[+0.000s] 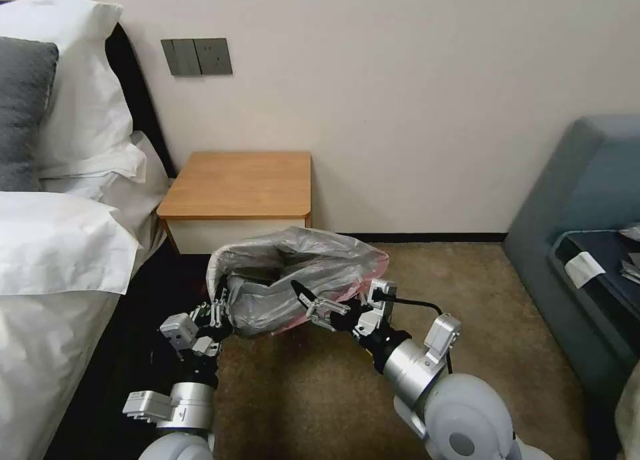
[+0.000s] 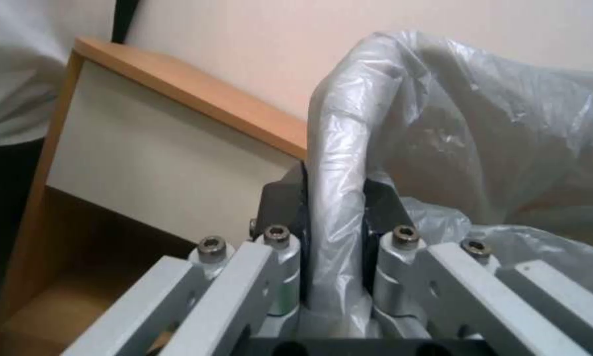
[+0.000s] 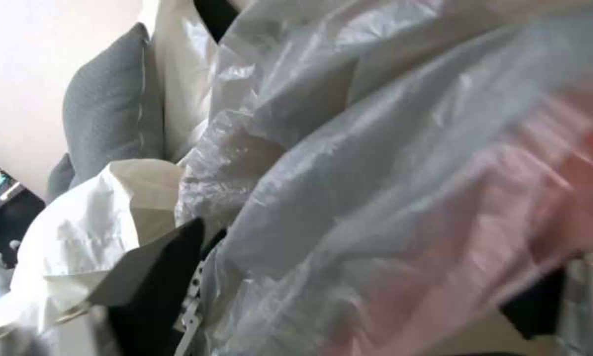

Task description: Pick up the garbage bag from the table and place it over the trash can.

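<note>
Bedside corner, brown carpet; small orange-brown wooden nightstand (image 1: 240,183) bare. You hold the thin, crinkly translucent grey plastic bag (image 1: 300,273) aloft before it: left gripper (image 2: 333,217) clenched on a bunched fold; right gripper (image 1: 308,300) at the pink edge, grip unclear. Light, limp, slippery: hold the rim.

No text, label, brand, number or sign can be read on anything in these views
</note>
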Robot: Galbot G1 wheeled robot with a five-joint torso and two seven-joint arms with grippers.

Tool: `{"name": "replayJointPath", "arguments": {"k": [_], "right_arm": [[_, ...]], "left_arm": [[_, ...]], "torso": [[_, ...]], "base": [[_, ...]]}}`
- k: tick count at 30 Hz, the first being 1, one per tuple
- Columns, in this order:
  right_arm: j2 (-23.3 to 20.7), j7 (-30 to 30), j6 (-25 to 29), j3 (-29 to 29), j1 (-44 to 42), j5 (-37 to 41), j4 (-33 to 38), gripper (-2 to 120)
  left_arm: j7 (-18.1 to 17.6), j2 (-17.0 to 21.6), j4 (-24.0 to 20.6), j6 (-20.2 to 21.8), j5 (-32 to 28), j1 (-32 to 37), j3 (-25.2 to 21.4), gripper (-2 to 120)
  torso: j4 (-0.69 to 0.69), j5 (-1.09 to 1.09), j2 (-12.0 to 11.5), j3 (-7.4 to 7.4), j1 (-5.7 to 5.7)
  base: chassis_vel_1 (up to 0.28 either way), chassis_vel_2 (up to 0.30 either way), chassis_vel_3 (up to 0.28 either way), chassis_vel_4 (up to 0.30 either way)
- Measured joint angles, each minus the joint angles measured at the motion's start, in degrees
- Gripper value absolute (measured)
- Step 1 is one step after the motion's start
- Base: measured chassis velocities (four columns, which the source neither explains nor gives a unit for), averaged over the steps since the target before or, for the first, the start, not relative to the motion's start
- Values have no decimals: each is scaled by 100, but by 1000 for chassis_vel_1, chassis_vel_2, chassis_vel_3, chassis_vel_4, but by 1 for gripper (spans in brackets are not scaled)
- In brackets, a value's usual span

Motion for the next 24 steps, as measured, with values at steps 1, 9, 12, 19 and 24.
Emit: {"name": "replayJointPath", "arguments": {"k": [1, 9, 12, 19, 24], "right_arm": [[5, -2, 8, -3, -12, -13, -6, 84], [32, 31, 28, 1, 92, -5, -59, 53], [43, 44, 28, 2, 98, -4, -72, 43], [66, 70, 28, 2, 81, -11, -74, 18], [69, 101, 28, 7, 77, -6, -47, 0]], "left_arm": [[-4, 0, 3, 1, -9, -7, -9, 9], [-11, 4, -4, 6, -38, -30, -24, 9], [-17, 2, 9, 12, -44, -44, -23, 9], [-27, 7, 24, 18, -51, -58, -34, 9], [-29, -6, 24, 18, -50, -60, -22, 9]], "torso": [[0, 0, 0, 0, 0], [0, 0, 0, 0, 0], [0, 0, 0, 0, 0], [0, 0, 0, 0, 0], [0, 0, 0, 0, 0]], "base": [[0, 0, 0, 0], [0, 0, 0, 0], [0, 0, 0, 0], [0, 0, 0, 0], [0, 0, 0, 0]]}}
